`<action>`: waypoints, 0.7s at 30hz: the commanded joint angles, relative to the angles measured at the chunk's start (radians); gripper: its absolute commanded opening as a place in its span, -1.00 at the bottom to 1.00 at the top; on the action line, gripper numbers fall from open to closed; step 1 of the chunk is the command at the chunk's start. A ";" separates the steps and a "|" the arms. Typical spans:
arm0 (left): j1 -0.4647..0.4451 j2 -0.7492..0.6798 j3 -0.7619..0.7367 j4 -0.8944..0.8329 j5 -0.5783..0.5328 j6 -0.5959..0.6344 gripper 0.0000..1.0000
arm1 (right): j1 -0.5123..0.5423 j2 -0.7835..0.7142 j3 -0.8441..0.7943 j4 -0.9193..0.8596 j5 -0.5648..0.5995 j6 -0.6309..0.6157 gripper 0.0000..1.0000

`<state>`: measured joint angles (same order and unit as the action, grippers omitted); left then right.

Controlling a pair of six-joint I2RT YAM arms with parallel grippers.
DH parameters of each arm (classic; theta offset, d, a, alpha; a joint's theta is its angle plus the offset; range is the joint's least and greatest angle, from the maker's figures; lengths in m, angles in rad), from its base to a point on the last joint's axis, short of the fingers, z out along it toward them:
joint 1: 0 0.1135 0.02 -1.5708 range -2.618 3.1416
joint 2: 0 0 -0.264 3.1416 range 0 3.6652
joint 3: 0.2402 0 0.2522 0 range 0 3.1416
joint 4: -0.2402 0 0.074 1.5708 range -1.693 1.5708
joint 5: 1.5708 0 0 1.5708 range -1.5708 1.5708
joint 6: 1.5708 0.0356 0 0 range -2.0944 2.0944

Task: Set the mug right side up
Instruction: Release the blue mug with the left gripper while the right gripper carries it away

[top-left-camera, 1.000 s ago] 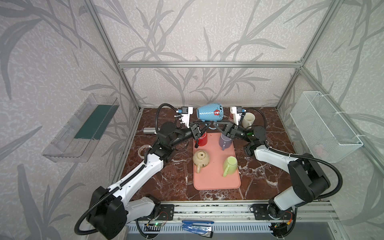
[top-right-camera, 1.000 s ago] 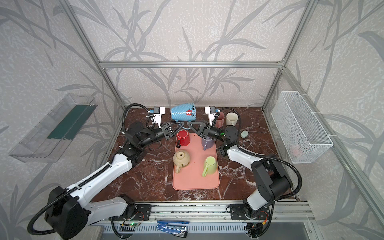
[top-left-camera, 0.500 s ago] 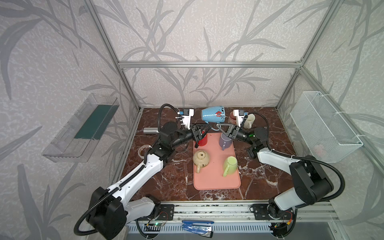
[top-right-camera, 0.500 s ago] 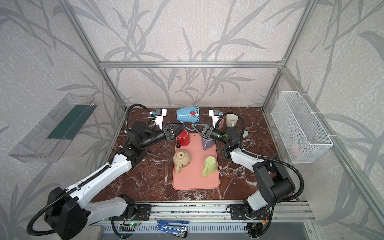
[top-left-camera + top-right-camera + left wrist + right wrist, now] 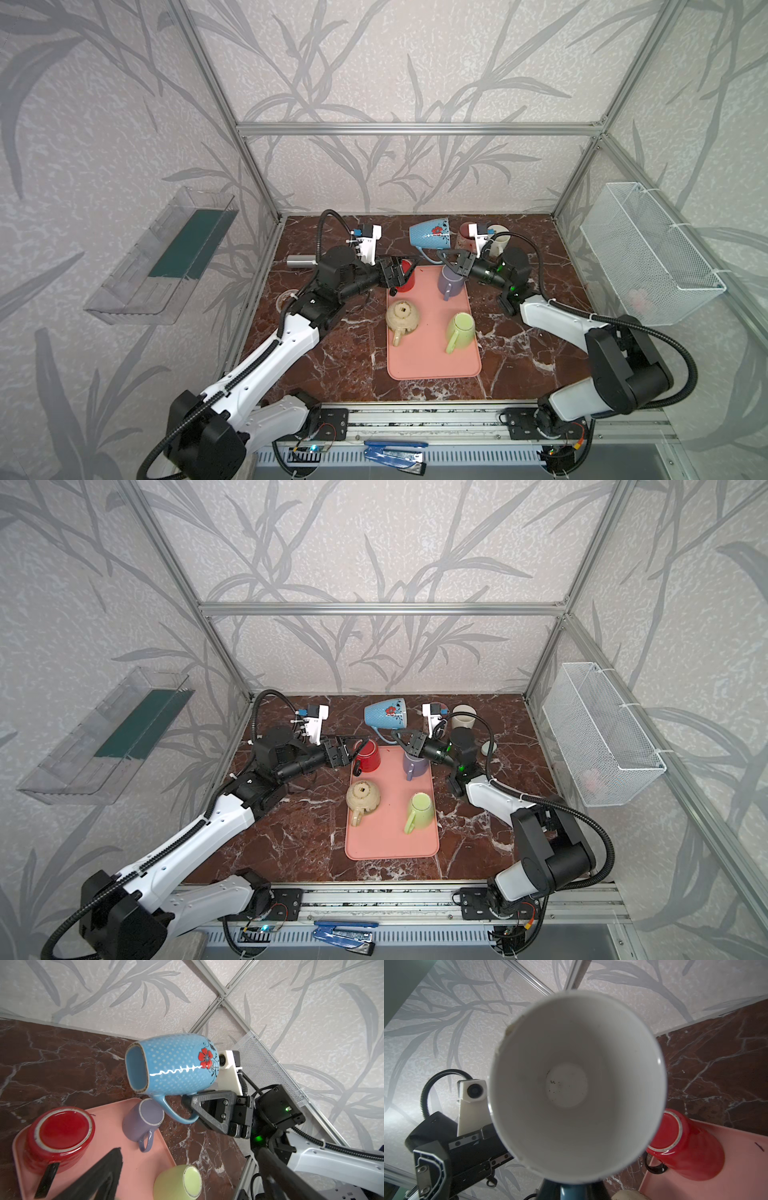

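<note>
The blue mug [image 5: 430, 235] [image 5: 384, 713] with a red flower hangs on its side above the back of the table, mouth toward the right arm. My right gripper [image 5: 442, 254] [image 5: 397, 734] [image 5: 188, 1103] is shut on the mug's handle from below. In the right wrist view the mug's pale round end [image 5: 577, 1084] fills the picture, with the blue handle between my right gripper's [image 5: 572, 1190] dark fingers. My left gripper [image 5: 401, 268] [image 5: 353, 746] stands open and empty over the red mug, apart from the blue mug. Both of its fingers [image 5: 99, 1174] show in the left wrist view.
A pink tray [image 5: 432, 365] carries an upturned red mug [image 5: 405, 282], a purple mug [image 5: 451, 280], a green mug [image 5: 461, 328] and a beige teapot [image 5: 401, 318]. A cream cup [image 5: 498, 243] and a metal cylinder [image 5: 299, 262] sit at the back. A wire basket [image 5: 648, 253] hangs right.
My left gripper has opened, let go of the blue mug and drawn back to the left. The right gripper keeps the handle, and the mug has shifted slightly right.
</note>
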<state>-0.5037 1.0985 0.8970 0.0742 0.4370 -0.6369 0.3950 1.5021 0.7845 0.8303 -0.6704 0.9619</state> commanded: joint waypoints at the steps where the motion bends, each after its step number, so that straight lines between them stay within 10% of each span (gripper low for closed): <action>1: 0.001 -0.056 0.042 -0.154 -0.081 0.059 0.99 | -0.002 -0.041 0.096 -0.153 0.058 -0.116 -1.00; 21: 0.001 -0.142 0.155 -0.804 -0.469 0.317 0.99 | -0.018 0.199 0.516 -0.798 0.268 -0.397 -1.00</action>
<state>-0.5037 0.9798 1.0145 -0.6239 0.0338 -0.3794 0.3782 1.7012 1.2201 0.0887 -0.4557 0.6479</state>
